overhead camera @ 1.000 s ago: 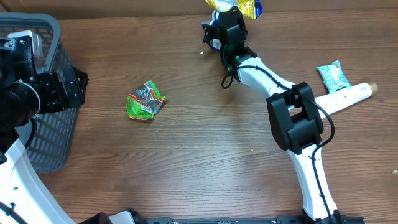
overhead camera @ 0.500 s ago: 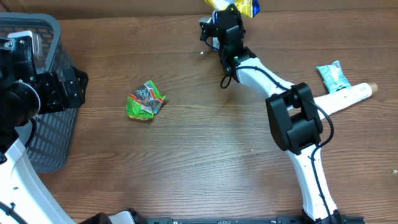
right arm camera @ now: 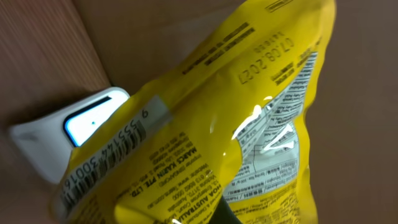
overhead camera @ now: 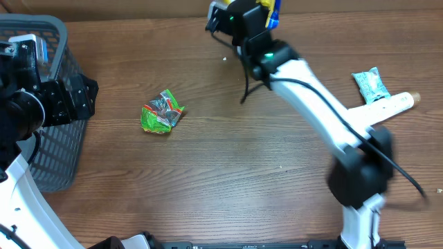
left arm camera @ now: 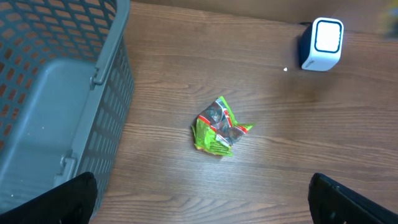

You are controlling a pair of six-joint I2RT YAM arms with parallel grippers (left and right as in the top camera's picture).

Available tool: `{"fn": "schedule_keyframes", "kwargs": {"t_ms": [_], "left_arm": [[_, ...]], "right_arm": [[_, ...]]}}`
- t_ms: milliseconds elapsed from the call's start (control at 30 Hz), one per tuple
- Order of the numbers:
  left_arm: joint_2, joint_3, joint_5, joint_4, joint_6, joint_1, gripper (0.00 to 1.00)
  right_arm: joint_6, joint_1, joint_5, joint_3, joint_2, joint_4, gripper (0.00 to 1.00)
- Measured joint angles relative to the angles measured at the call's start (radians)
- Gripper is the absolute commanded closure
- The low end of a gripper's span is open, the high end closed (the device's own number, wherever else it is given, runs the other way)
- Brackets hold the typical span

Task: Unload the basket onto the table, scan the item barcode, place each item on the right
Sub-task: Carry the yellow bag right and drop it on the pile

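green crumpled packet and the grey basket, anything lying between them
Nothing: only bare wooden table separates the green crumpled packet from the grey basket, shown plainly in the left wrist view.

Printed on the yellow bag (right arm camera: 217,124), right wrist view: date stamp "07.08.2027" near the upper edge; barcode digits starting "9 555" along the white strip; "AUSTRALIA" and "PTE. LTD" in small black lines beneath. Nutrition panel too small to read.

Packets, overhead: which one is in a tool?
The yellow packet, gripped by the right tool at the far edge; the crumpled green packet and the teal packet lie loose on the table.
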Motion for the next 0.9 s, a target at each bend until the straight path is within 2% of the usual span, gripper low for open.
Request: {"fn": "schedule_keyframes", "kwargs": {"t_ms": [133,233,300,433,633,900], "left_arm": [[0.000,0.000,0.000,0.000,0.000,0.000,0.00],[0.000,0.000,0.000,0.000,0.000,0.000,0.00],[0.000,0.000,0.000,0.000,0.000,0.000,0.00],[0.000,0.000,0.000,0.000,0.000,0.000,0.00],[0.000,0.000,0.000,0.000,0.000,0.000,0.00],[0.000,0.000,0.000,0.000,0.000,0.000,0.00]], "right_arm": [[0.357,-0.034,-0.039,0.009,-0.229,-0.254,0.96],[0.644,-0.137,-0.052,0.023,-0.357,-0.470,0.96],[0.843,-0.254,-0.049,0.029,-0.399,-0.613,0.96],[1.138,-0.461,-0.071,0.003,-0.379,-0.807,0.96],[1.305,-0.674,-0.203,-0.098,-0.282,-0.832,0.96],[1.355,-0.784,-0.270,-0.195,-0.154,-0.722,0.96]]}}
